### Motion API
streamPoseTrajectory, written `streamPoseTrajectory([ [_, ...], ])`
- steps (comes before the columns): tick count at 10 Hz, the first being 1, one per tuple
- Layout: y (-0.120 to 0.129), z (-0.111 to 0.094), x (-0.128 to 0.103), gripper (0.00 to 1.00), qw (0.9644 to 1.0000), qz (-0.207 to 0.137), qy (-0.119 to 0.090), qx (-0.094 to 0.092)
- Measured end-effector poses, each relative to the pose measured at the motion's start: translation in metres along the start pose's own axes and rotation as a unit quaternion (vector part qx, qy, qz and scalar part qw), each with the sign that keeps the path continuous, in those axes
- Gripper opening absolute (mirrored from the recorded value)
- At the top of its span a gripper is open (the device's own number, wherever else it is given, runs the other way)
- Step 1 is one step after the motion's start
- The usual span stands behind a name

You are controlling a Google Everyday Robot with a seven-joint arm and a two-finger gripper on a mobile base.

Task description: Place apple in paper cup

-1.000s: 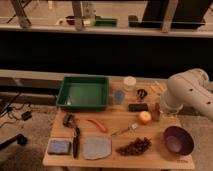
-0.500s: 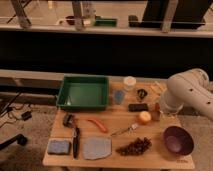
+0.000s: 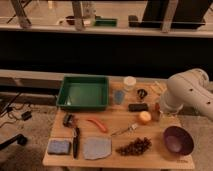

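Observation:
The apple [image 3: 145, 117], small, round and yellow-orange, sits on the wooden table [image 3: 112, 115] right of centre. At the table's back edge stands the cream-white paper cup [image 3: 129, 82], well apart from the apple. My white arm [image 3: 187, 92] reaches in from the right. Its gripper [image 3: 158, 111] hangs high just to the right of the apple, open, with nothing in it. The arm's bulk hides much of the gripper.
A green tray [image 3: 84, 93] fills the back left. A blue-grey cup [image 3: 119, 96] and a black block [image 3: 137, 107] lie between cup and apple. A purple bowl [image 3: 178, 140], grapes [image 3: 134, 146], a fork [image 3: 127, 130], an orange-red carrot-like thing [image 3: 97, 124], a grey cloth [image 3: 96, 148], a brush [image 3: 76, 141] and a sponge [image 3: 59, 146] lie along the front.

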Motion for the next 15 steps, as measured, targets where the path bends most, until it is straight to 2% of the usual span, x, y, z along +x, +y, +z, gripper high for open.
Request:
streamPoseTrajectory([
  [5, -0.002, 0.003, -0.002, 0.8, 1.0, -0.003, -0.002, 0.005],
  [9, -0.015, 0.02, -0.02, 0.8, 0.9996, -0.017, -0.017, 0.012],
  [11, -0.022, 0.03, -0.029, 0.8, 0.9989, -0.018, -0.042, 0.005],
  [13, -0.022, 0.041, -0.031, 0.8, 0.996, 0.0, -0.086, -0.023],
  [15, -0.025, 0.053, -0.037, 0.8, 0.9938, 0.005, -0.103, -0.043],
])
